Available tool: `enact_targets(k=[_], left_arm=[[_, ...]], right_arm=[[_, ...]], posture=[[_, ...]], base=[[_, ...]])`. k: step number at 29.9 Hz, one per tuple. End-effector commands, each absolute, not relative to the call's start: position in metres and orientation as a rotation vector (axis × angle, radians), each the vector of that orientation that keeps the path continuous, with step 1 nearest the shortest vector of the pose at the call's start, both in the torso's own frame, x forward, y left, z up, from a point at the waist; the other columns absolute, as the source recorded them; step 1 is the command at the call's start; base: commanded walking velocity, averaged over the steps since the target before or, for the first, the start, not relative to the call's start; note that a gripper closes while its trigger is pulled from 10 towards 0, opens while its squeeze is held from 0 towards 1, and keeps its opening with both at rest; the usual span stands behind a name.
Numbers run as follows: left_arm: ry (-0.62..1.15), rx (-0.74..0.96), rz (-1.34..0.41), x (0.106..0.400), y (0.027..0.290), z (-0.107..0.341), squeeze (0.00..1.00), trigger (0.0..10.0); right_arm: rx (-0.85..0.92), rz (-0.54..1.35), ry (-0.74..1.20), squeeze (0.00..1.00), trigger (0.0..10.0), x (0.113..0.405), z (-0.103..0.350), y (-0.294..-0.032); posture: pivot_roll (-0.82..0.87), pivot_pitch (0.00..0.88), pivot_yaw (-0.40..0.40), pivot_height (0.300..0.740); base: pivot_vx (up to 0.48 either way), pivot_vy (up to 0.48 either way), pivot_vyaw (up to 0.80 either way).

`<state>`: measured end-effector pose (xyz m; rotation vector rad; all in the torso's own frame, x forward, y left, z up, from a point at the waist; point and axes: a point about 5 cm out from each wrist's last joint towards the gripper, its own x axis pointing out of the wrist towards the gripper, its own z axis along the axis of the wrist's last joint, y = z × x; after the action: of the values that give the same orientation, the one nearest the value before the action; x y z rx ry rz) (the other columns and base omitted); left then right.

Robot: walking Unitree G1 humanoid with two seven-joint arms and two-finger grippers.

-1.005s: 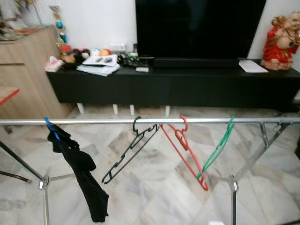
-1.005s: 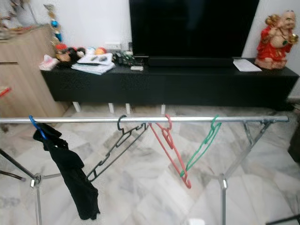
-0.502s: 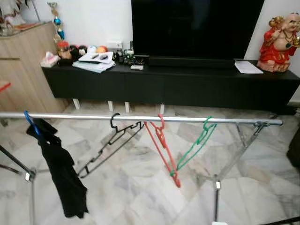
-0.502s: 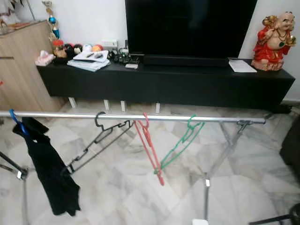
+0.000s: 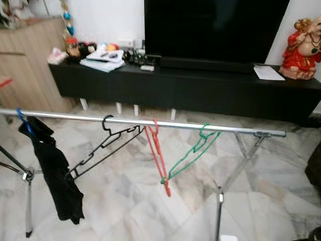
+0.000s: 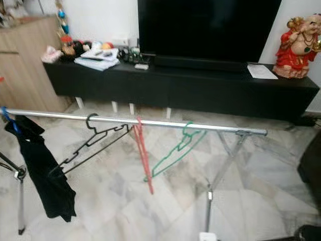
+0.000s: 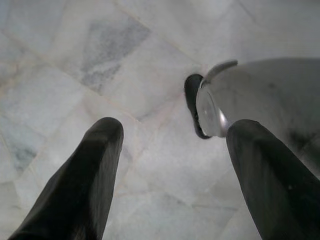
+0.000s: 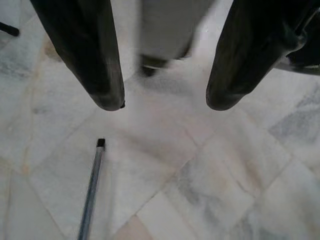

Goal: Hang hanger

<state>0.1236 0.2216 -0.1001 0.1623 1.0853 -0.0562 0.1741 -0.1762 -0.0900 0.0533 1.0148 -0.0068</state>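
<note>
Left claw point(image 7: 172, 137): fingers spread wide, nothing between them, pointing down at the marble floor point(image 7: 75, 60). A silver-grey rounded part with a black foot point(image 7: 192, 105) sits just beside one finger; can't tell what it belongs to, it's cut off at the frame edge.

Right claw point(image 8: 165, 102): fingers also apart, empty, aimed at the floor. Beyond the fingertips a thin metal leg of the drying rack with a black end cap point(image 8: 92, 187) stands on the tiles, clear of both fingers. A blurred grey shape point(image 8: 165, 30) sits between the fingers further up, hard to make out.

Head views show what the wrist cams don't: the drying rack rail point(image 5: 135, 121) runs across, well ahead of both claws. On it, from the robot's left: a blue hanger point(image 5: 22, 120) carrying a black garment point(image 5: 52, 170), then a black hanger point(image 5: 103, 145), a red hanger point(image 5: 158, 155), and a green hanger point(image 5: 193, 153). All four are hooked on the rail; the red and green ones overlap at their lower ends. Rack legs point(image 5: 220, 201) are partly cut off at the bottom.

Further back: a black TV table point(image 5: 200, 90) with papers and small clutter point(image 5: 103, 54) on its left end, a dark TV screen point(image 5: 215, 27) above, and a red figurine point(image 5: 301, 42) at the right end. A wooden cabinet point(image 5: 25, 60) stands at far left.
</note>
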Motion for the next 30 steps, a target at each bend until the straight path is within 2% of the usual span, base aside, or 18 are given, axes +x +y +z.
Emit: enact_targets(k=[1,8,11,14,22,30], left_arm=[[1.104,0.184,-0.074,0.116,0.226,-0.101,0.0,10.0],[1.126,0.185,-0.044,0.103,0.245,-0.1,0.0,10.0],[1.126,0.181,-0.044,0.103,0.246,-0.1,0.0,10.0],[1.121,0.17,-0.049,0.104,0.235,-0.102,0.0,10.0],[1.111,0.15,-0.066,0.111,0.216,-0.105,0.0,10.0],[1.105,0.157,-0.062,0.116,0.217,-0.103,0.0,10.0]], right_arm=[[0.047,-0.036,1.015,0.0,10.0,0.172,-0.09,-0.184],[0.049,-0.048,1.01,0.0,10.0,0.172,-0.09,-0.184],[0.053,-0.054,1.009,0.0,10.0,0.172,-0.09,-0.184],[0.054,-0.062,1.014,0.0,10.0,0.171,-0.091,-0.184],[0.048,-0.053,1.019,0.0,10.0,0.172,-0.09,-0.184],[0.05,-0.049,1.019,0.0,10.0,0.172,-0.09,-0.182]], posture=[[0.03,0.0,0.004,0.74],[0.03,0.0,0.005,0.74],[0.03,0.0,0.005,0.74],[0.02,0.0,0.006,0.74],[0.03,0.0,0.004,0.74],[0.04,0.0,0.008,0.74]], base=[[0.0,-0.277,0.0],[0.0,-0.199,0.0],[0.0,0.0,0.0],[0.0,0.0,0.0],[0.0,0.0,-0.77],[0.0,0.0,-0.76]])
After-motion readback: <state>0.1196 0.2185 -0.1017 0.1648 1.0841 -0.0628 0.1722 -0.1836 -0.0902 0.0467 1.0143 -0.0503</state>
